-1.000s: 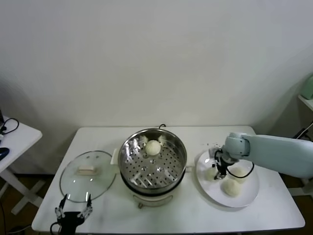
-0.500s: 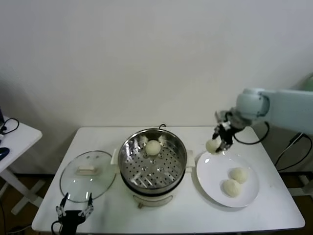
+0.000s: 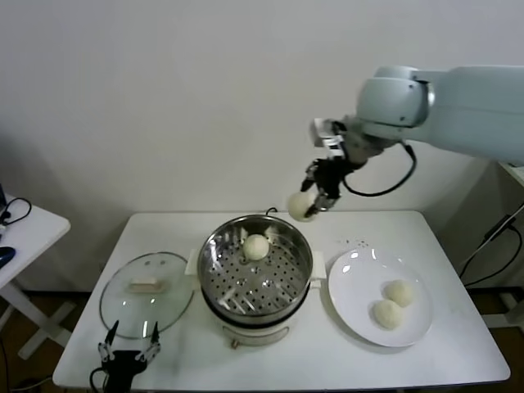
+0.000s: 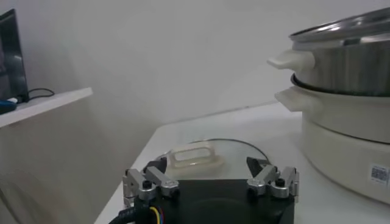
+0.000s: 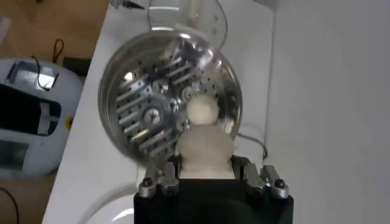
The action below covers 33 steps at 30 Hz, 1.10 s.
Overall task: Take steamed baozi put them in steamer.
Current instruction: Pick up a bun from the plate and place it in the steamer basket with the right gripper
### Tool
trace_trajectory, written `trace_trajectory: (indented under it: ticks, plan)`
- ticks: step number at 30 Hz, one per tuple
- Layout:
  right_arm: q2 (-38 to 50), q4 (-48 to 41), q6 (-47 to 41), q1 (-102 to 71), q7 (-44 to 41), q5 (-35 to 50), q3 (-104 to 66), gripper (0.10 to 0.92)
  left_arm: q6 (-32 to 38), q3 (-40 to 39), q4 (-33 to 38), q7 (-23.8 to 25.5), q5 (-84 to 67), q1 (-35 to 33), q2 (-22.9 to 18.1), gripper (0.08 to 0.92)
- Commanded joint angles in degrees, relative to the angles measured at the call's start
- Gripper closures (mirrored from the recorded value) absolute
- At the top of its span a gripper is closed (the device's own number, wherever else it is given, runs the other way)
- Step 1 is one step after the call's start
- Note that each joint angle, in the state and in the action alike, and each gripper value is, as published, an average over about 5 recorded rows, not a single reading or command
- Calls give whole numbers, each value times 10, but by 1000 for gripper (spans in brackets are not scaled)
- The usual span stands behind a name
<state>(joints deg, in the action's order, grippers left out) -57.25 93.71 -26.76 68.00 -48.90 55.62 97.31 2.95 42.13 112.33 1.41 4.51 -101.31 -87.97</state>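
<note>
My right gripper point(image 3: 312, 202) is shut on a cream-white baozi point(image 3: 300, 206) and holds it in the air above the far right rim of the steamer point(image 3: 300, 264). The same baozi point(image 5: 204, 148) fills the jaws in the right wrist view, with the steamer point(image 5: 131, 109) below. One baozi point(image 3: 256, 246) lies in the steamer's perforated bottom, also seen in the right wrist view point(image 5: 201, 110). Two more baozi point(image 3: 400, 292) point(image 3: 386, 313) lie on the white plate point(image 3: 350, 286). My left gripper point(image 3: 129, 346) is open and empty at the table's front left.
The glass lid point(image 3: 119, 303) lies flat left of the steamer, right before my left gripper; it shows in the left wrist view point(image 4: 201, 149). A small white side table point(image 3: 24, 233) stands at far left. The steamer's white base point(image 4: 341, 152) stands beside the left gripper.
My right gripper has lifted a baozi off the plate and carried it up and left, from above the plate's far edge to above the steamer's far right rim. The left arm has moved slightly to the right.
</note>
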Motion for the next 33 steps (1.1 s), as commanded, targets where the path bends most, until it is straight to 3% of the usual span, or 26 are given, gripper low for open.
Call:
trace_trajectory:
  ticks: [1, 9, 16, 33]
  plan:
    - [-150, -15, -59, -132, 84, 13, -79, 457, 0, -2, 5, 0, 1, -3, 1, 177]
    - [-207, -76, -78, -245, 117, -65, -83, 457, 0, 3, 8, 0, -1, -4, 2, 177]
    - [-239, -134, -79, -293, 129, -76, -82, 457, 2, 9, 5, 0, -2, -7, 2, 177]
    - [-271, -179, -67, -314, 120, -115, -82, 445, 3, 14, 0, -1, 0, -4, 0, 177]
